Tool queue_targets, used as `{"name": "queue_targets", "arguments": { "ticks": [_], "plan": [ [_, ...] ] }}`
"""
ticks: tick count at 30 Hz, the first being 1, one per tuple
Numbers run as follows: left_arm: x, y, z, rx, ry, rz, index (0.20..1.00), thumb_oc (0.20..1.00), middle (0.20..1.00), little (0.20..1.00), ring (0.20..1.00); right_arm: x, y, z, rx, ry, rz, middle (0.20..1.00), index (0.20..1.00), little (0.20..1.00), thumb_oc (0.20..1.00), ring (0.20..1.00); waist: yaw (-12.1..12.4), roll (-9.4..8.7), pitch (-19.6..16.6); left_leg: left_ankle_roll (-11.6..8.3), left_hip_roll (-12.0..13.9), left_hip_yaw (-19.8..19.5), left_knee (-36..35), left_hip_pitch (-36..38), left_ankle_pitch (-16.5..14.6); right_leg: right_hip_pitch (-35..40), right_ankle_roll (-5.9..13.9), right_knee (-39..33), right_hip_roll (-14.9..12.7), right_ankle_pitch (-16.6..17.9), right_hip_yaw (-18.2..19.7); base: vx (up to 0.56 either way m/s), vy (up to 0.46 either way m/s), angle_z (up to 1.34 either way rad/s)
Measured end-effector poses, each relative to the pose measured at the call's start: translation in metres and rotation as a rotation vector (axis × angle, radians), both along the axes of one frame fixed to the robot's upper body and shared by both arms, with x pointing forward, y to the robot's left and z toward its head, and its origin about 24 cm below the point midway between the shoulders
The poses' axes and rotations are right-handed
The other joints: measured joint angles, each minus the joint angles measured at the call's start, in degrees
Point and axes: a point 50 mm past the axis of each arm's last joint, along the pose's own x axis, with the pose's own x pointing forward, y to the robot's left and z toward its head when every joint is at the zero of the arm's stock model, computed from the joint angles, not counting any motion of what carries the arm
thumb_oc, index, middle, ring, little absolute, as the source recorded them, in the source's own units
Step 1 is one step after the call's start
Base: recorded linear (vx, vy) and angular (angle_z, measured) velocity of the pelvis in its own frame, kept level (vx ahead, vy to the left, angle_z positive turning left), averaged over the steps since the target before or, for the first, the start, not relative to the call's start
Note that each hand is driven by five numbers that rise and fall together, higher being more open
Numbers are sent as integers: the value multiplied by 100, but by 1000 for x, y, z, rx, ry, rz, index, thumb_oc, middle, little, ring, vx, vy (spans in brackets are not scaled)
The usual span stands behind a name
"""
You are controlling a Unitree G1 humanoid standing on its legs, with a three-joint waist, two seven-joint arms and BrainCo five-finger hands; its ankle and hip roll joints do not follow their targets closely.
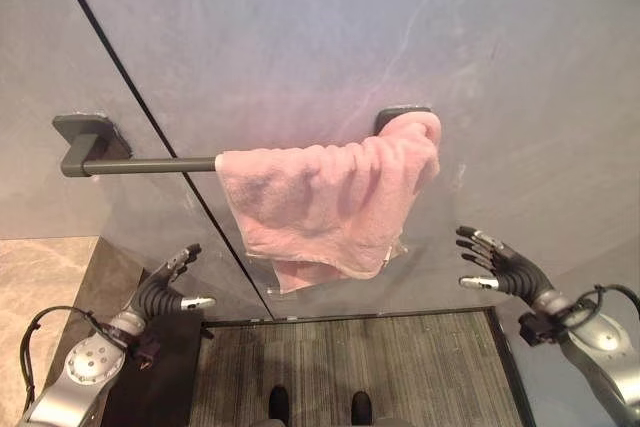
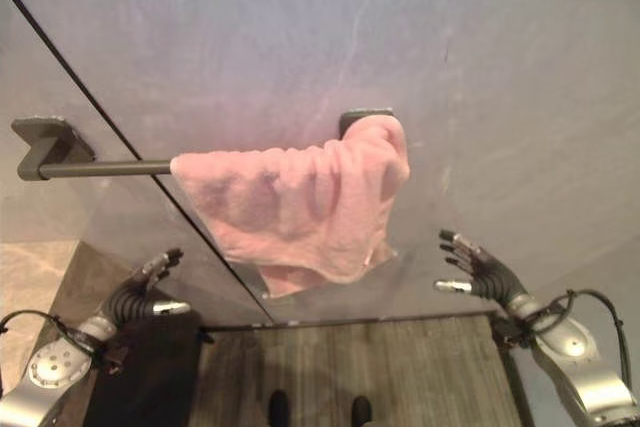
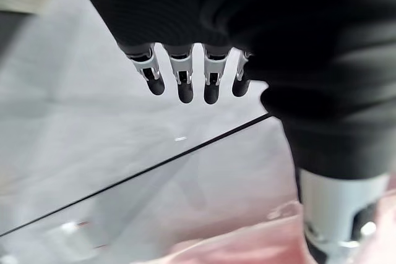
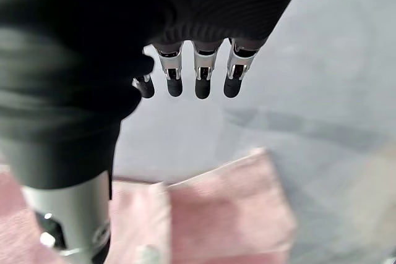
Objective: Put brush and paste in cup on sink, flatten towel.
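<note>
Below the towel, at lower left and lower right of the frame, the left hand (image 1: 165, 289) and right hand (image 1: 497, 265) are held with fingers released, empty. Bunched toward the right bracket of the towel bar (image 1: 150, 164), the pink towel (image 1: 325, 202) looks soft, light and limp; its lower corners are judged best pinched and spread.

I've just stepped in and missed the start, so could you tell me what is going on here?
The robot faces a wall rail with a pink towel bunched toward its right end, hanging crumpled and uneven. Both hands are raised below it, open and holding nothing: the left hand is below the rail's bare part, the right hand is just right of the towel. Neither touches it, so flattening has not begun.
</note>
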Motion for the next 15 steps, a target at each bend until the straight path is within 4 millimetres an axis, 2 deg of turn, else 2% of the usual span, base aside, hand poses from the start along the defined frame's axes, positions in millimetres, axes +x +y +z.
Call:
{"name": "queue_targets", "arguments": {
  "ticks": [2, 4, 6, 11, 15],
  "plan": [
    [16, -14, 8, -18, -38, -54, 1000, 1000, 1000, 1000, 1000, 17, 19, 8, 5, -28, 66, 1000, 1000, 1000, 1000, 1000, 3, 8, 5, -3, 0, 2, 0, -1, 11, -4, 2, 0, 1, 1, 7, 0, 0, 0],
    [23, -22, 14, -28, -66, -84, 1000, 1000, 1000, 1000, 1000, 23, 29, 14, 34, -57, 91, 1000, 1000, 1000, 1000, 1000, 20, 8, 5, -5, 1, 1, 1, -4, 12, -7, 2, 0, 1, 1, 6, -18, 32, -2],
    [37, -42, 17, -114, -101, -112, 1000, 1000, 1000, 1000, 1000, 38, 55, 18, 57, -76, 149, 1000, 1000, 1000, 1000, 1000, 19, 13, 8, -5, 3, 64, 0, 0, 12, -36, 9, 0, 2, 12, 78, -13, 21, -14],
    [43, -64, 24, -174, -146, -165, 1000, 1000, 1000, 1000, 1000, 44, 84, 19, 112, -95, 214, 1000, 1000, 1000, 1000, 1000, -4, -3, 16, -6, 14, 162, 0, -3, 11, -88, 0, 0, 7, 34, 152, 5, 14, -9],
    [44, -70, 26, -196, -163, -172, 1000, 1000, 1000, 1000, 1000, 45, 94, 19, 136, -100, 232, 1000, 1000, 1000, 1000, 1000, -2, -63, 56, -6, 25, 192, 0, 18, 11, -89, 6, -1, 15, 42, 190, 10, 11, -5]
  ]
}}
